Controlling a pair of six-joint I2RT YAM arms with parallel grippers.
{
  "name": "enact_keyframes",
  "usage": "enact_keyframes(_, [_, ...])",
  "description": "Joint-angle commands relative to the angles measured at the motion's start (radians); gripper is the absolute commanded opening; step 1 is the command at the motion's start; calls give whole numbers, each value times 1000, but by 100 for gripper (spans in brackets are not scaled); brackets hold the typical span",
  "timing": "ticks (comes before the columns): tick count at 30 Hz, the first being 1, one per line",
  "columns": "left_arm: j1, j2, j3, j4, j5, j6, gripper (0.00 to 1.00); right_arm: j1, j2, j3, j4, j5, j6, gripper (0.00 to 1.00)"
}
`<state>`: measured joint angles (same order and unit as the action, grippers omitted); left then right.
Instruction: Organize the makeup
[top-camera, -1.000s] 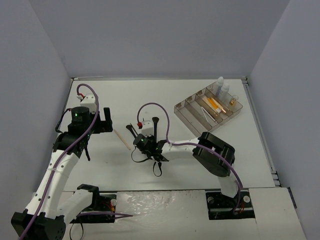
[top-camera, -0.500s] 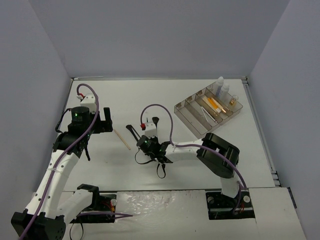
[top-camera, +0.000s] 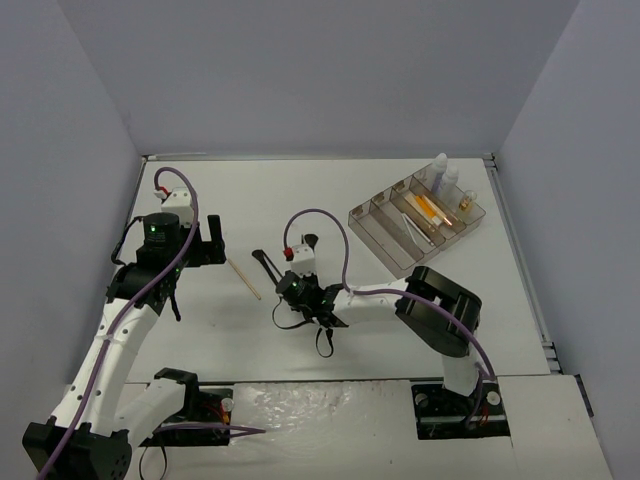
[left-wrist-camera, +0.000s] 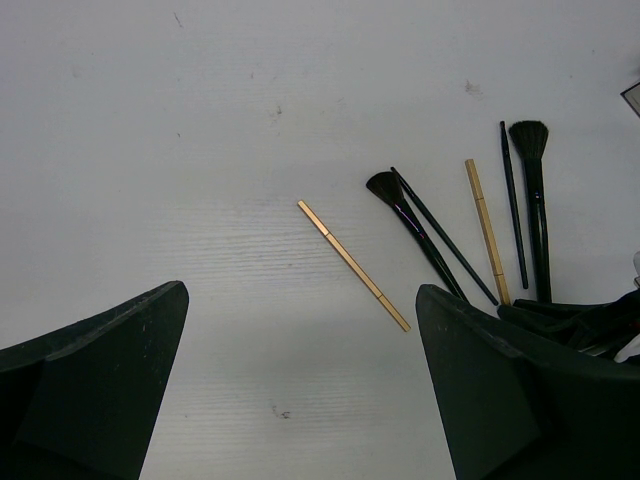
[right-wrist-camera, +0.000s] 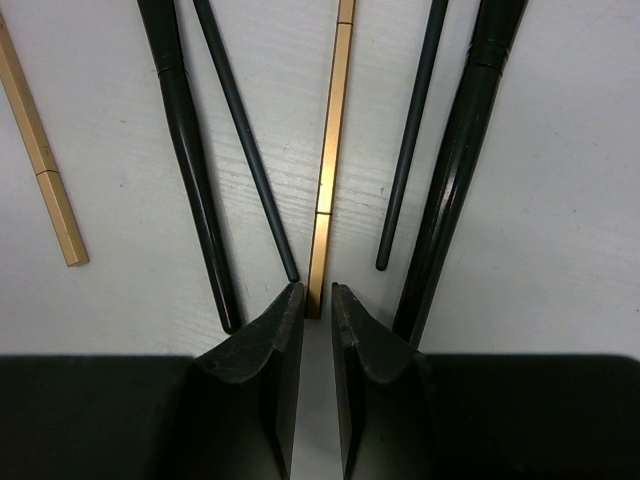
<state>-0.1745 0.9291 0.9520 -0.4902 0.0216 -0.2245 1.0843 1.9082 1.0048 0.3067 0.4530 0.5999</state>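
Several black slim brushes (right-wrist-camera: 185, 150) and a tan stick (right-wrist-camera: 330, 150) lie side by side on the white table. My right gripper (right-wrist-camera: 312, 300) is low over them, its jaws nearly together with the near end of this stick between the tips. A big brush (right-wrist-camera: 460, 150) lies just right of the fingers. A second tan stick (left-wrist-camera: 353, 265) lies alone to the left; it also shows in the top view (top-camera: 243, 279). My left gripper (left-wrist-camera: 300, 400) is open and empty above the table, left of the pile. Two white bottles (top-camera: 440, 165), the orange tube (top-camera: 430, 207) and the amber vial (top-camera: 465, 203) sit in the tray.
The clear divided tray (top-camera: 375, 228) stands at the back right, with some slots holding nothing. Grey walls close off the table on the left, back and right. The right arm's elbow (top-camera: 435, 305) hangs over the table's middle right.
My right gripper has shifted slightly right, staying over the brushes. The left arm and the loose stick have not moved.
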Motion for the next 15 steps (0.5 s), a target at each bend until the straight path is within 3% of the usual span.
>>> enact_keyframes(1, [6,-1,27,42,0,-13,97,-16,-32,-42,-105,-8,14,15])
enact_keyframes(15, [5,5,27,42,1,-14,97,-22,-50,-58,-130,-21,-12,5])
